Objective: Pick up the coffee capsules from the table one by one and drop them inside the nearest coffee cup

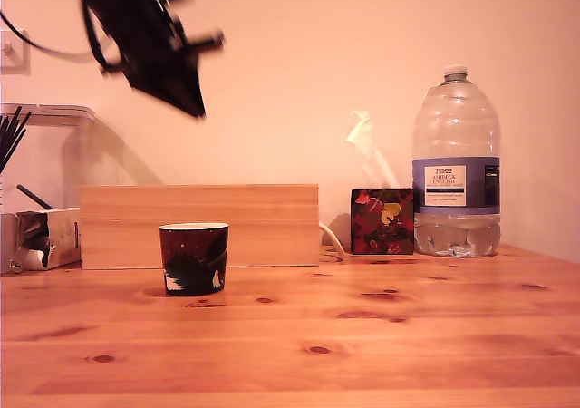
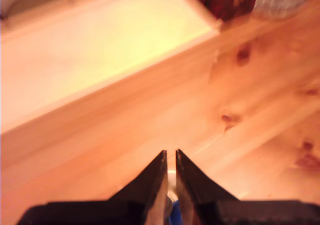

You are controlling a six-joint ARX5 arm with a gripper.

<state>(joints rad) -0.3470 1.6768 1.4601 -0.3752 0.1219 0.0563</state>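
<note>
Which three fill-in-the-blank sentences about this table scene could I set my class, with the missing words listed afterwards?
1. The coffee cup stands on the table in front of the pale wooden ____.
2. In the exterior view, the tissue box sits directly to the ____ of the water bottle.
3. The gripper hangs high ____ the table.

Missing words: box; left; above
</note>
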